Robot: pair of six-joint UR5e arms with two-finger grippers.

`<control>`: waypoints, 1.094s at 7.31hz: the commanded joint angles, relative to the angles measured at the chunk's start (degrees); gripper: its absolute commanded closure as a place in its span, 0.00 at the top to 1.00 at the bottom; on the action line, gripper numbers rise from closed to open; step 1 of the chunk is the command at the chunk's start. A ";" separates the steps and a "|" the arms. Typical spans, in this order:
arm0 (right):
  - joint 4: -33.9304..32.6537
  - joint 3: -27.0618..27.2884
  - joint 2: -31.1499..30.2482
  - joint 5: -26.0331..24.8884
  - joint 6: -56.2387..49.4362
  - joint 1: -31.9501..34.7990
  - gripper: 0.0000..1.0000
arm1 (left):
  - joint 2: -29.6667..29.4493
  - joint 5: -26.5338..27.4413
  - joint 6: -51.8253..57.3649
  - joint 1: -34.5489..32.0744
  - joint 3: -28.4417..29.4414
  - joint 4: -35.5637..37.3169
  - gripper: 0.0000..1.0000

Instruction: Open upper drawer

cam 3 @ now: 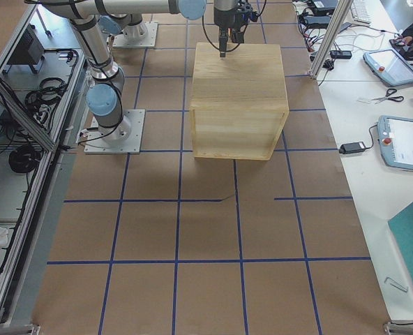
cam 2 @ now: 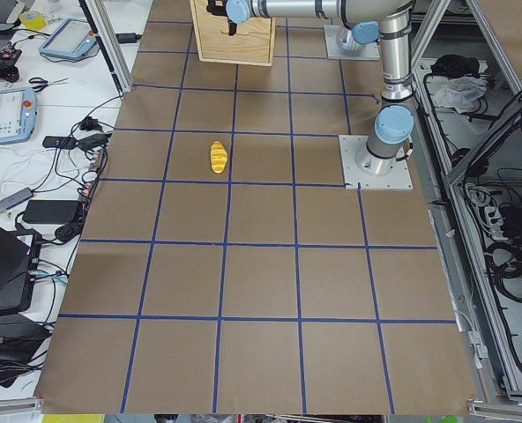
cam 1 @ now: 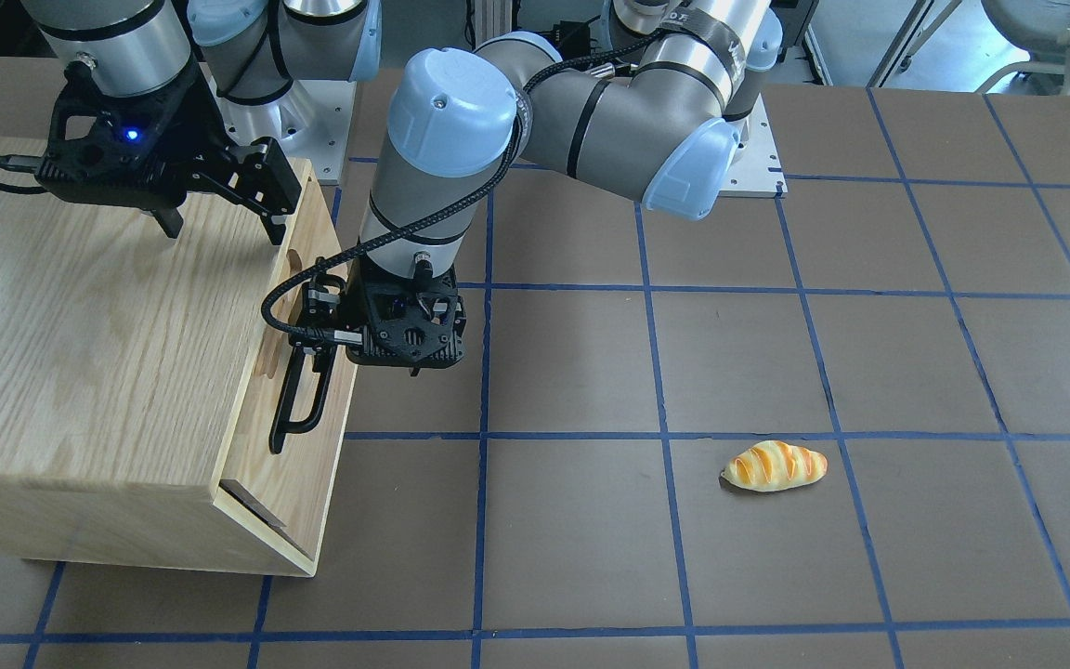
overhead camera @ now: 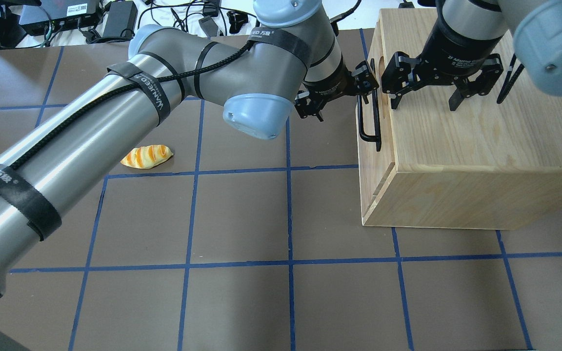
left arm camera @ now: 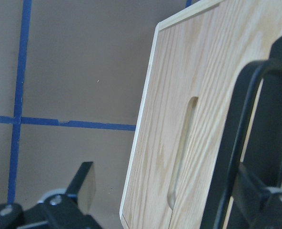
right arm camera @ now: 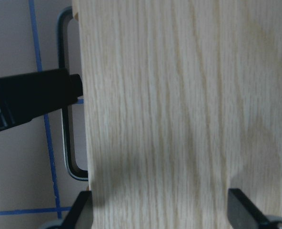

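Observation:
The upper drawer (cam 1: pixel 329 409) is the light-wood front at the top of the oak cabinet (cam 1: pixel 98 325), with a black bar handle (cam 1: pixel 298 409) and an oval slot (left arm camera: pixel 181 148). Its front sits close against the cabinet body. It also shows in the overhead view (overhead camera: pixel 366 146). My left gripper (cam 1: pixel 358 358) points down at the handle's (overhead camera: pixel 376 131) far end, open, with one finger (left arm camera: pixel 262 200) right beside the bar. My right gripper (cam 1: pixel 222 223) is open and empty, fingertips just over the cabinet top (overhead camera: pixel 481 141) near its front edge.
A toy bread roll (cam 1: pixel 774 466) lies on the brown mat with blue grid lines, well away from the cabinet; it also shows in the overhead view (overhead camera: pixel 147 156). Cables and power bricks (overhead camera: pixel 115 19) lie beyond the table's far edge.

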 commanded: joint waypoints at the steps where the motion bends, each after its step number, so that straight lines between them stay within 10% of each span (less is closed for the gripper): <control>1: 0.00 0.00 0.00 -0.08 0.00 0.01 1.00 | 0.10 1.62 1.63 0.15 0.01 -0.09 1.00; 8: 0.00 0.00 0.00 -0.08 0.00 0.01 1.00 | 0.45 2.51 5.85 3.13 0.10 -1.75 1.00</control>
